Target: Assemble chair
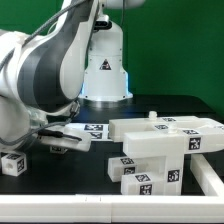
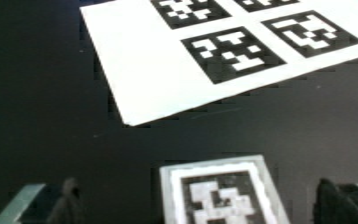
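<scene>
In the exterior view the partly joined white chair (image 1: pixel 160 140) stands at the right: stacked tagged blocks with a long bar on top. A small tagged white cube (image 1: pixel 12 163) lies at the left. My gripper (image 1: pixel 58 141) is low over the table beside the marker board (image 1: pixel 88 129). In the wrist view a small white chair part (image 2: pixel 215 190) with a tag on top lies between my fingers (image 2: pixel 43 203). The gripper (image 2: pixel 194 205) is open, with dark gaps between the part and each finger. The part's lower end is cut off by the frame edge.
The marker board (image 2: pixel 229 50) with several tags lies on the black table just beyond the part. The robot's white base (image 1: pixel 105 75) stands at the back centre in front of a green wall. The arm's bulk hides the table's left middle.
</scene>
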Robot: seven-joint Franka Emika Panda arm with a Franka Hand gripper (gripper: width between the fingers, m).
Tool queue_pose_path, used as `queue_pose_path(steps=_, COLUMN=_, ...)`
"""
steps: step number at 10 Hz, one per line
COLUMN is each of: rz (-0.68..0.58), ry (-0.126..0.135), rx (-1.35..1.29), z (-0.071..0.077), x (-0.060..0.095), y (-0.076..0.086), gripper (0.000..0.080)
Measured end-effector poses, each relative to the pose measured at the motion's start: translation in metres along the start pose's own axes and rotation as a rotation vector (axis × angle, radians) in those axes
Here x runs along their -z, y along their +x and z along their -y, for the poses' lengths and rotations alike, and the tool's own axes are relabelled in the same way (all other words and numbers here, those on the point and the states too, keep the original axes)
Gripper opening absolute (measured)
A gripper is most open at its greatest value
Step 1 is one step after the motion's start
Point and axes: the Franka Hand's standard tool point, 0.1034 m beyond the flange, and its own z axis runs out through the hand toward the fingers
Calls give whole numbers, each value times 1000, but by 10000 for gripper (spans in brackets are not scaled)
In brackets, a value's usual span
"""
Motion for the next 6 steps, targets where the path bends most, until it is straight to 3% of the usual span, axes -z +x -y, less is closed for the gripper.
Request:
queue_pose_path(steps=1, rz=1, ry=0, rx=-4, z=0, x=-1, y=0, gripper=538)
queue_pose_path(steps=2, rz=1, ry=2, rx=-5, z=-1, x=0, y=0, gripper=538)
queue_pose_path(steps=4, rz=2, ry=3, rx=-6, z=-1, x=0, y=0, gripper=278)
queue_pose_path(steps=6, rz=1, ry=3, rx=-7, z=-2, x=0, y=0, gripper=278)
